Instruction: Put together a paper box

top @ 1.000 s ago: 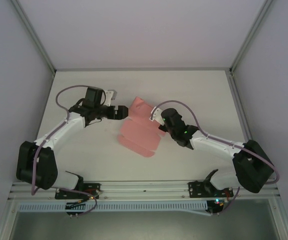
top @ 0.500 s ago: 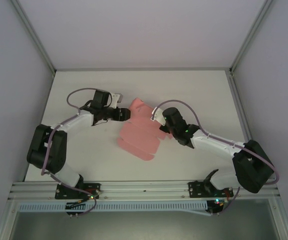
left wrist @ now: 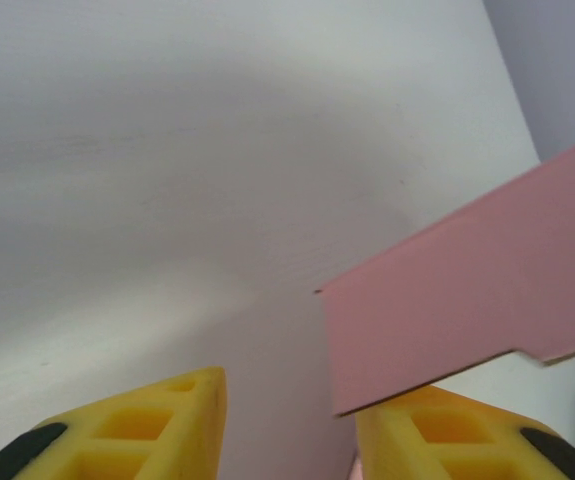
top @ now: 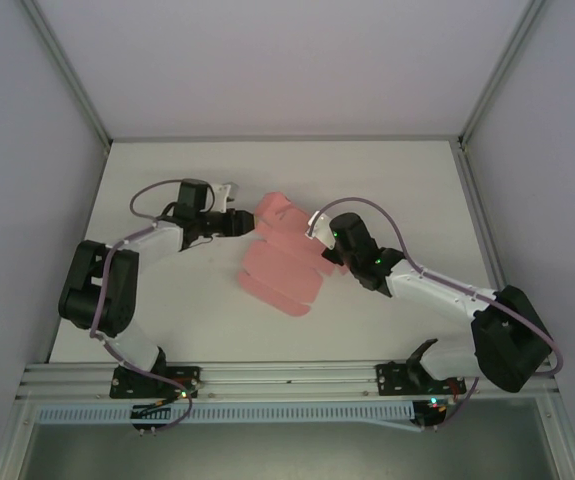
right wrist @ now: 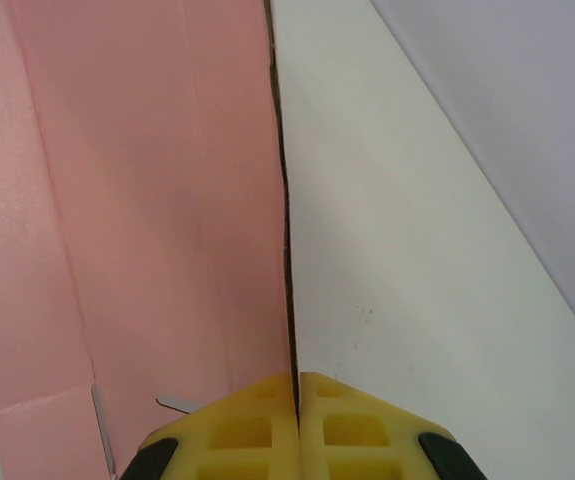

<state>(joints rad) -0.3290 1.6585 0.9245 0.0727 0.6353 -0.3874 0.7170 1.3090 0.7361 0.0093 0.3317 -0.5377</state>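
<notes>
I see the paper box [top: 282, 262] held up over mid-table as a pink sheet, its far flap [left wrist: 467, 300] raised. My right gripper [right wrist: 296, 385] is clamped on its right edge. My left gripper [left wrist: 287, 410] stands apart at the far-left corner, the flap's edge crossing one finger. The table [top: 387, 180] is bare far and right.

A white tabletop [top: 407, 180] is enclosed on three sides by pale grey walls [top: 267, 60], with metal corner posts [top: 67, 70] and a slotted rail [top: 287, 375] along its near edge.

Paper box [top: 277, 265] between left gripper [top: 250, 222] and right gripper [top: 317, 236]
</notes>
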